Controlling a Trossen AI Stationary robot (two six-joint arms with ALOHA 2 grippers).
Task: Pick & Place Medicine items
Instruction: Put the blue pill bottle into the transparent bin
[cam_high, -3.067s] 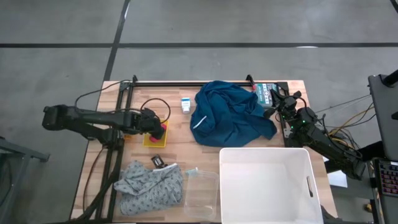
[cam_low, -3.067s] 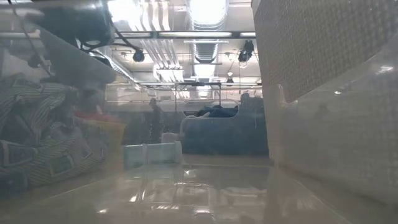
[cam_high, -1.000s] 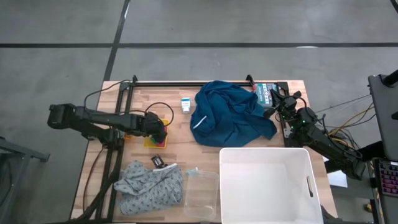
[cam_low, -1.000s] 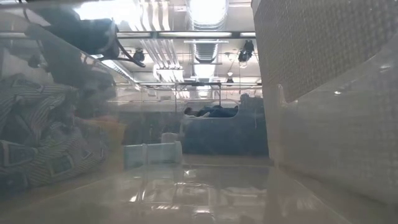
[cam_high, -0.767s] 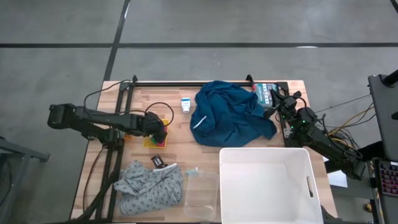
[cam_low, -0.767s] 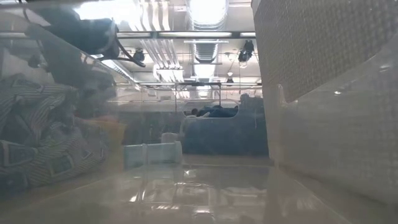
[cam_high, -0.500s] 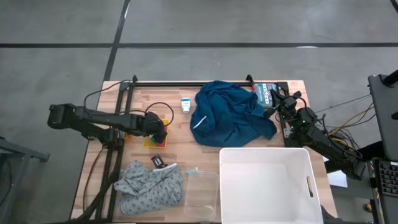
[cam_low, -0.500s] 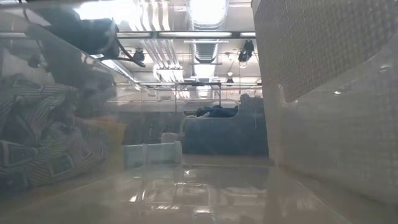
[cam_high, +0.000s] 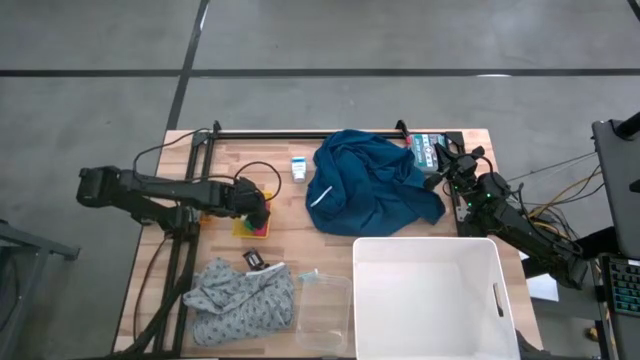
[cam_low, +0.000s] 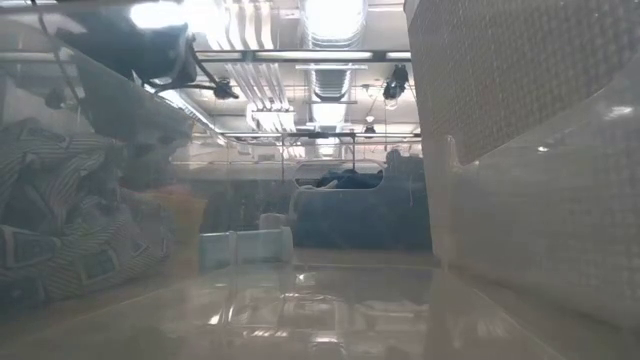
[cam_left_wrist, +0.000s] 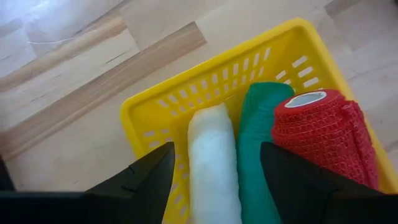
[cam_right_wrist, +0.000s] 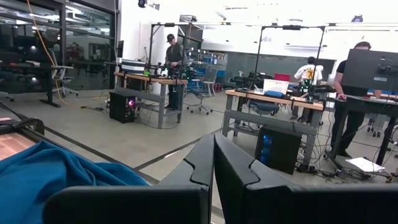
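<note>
white carton (cam_high: 298, 168) lies beside blue cloth (cam_high: 370, 185); left gripper (cam_left_wrist: 214, 180) over yellow basket (cam_left_wrist: 161, 109).

Table: wooden top (cam_high: 290, 225) with a black rail along the far edge.
Far side: small white carton (cam_high: 298, 168) beside a blue cloth (cam_high: 372, 182).
Left side: yellow basket (cam_high: 246, 224).
Near side: grey cloth (cam_high: 243, 297), clear plastic tray (cam_high: 325, 305), white bin (cam_high: 432, 296).
Far-right corner: green-printed pack (cam_high: 428, 150).
</note>
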